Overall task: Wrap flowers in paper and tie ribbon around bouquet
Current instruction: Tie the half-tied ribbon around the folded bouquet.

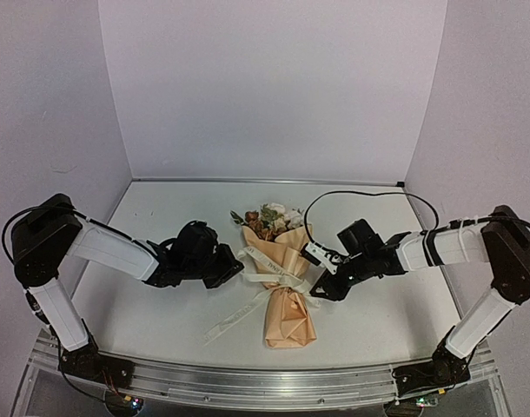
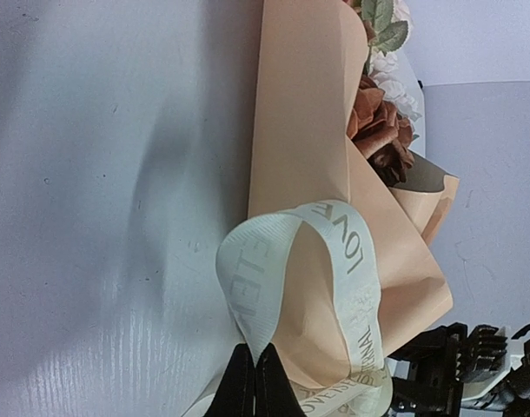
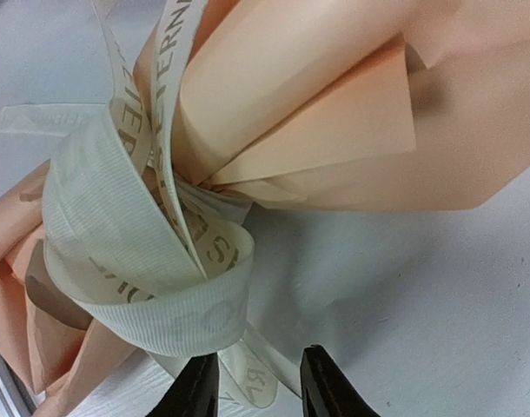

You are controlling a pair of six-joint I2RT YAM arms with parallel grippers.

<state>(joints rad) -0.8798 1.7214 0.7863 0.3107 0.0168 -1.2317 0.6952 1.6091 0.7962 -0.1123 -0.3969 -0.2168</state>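
Note:
The bouquet (image 1: 282,287) lies in the middle of the table, a cone of tan paper (image 2: 304,130) with the flowers (image 1: 269,219) at its far, wide end. The cream ribbon (image 1: 267,261) goes round its waist, and one tail trails to the front left. My left gripper (image 2: 255,354) is shut on the base of a ribbon loop (image 2: 256,269) at the bouquet's left side. On the right side, my right gripper (image 3: 258,373) stands open, with a ribbon tail (image 3: 263,389) lying between its fingers below a second loop (image 3: 135,252).
The white table (image 1: 152,313) is boxed in by white walls at the back and both sides. A metal rail (image 1: 248,384) runs along the near edge. A black cable (image 1: 369,195) arcs above the right arm.

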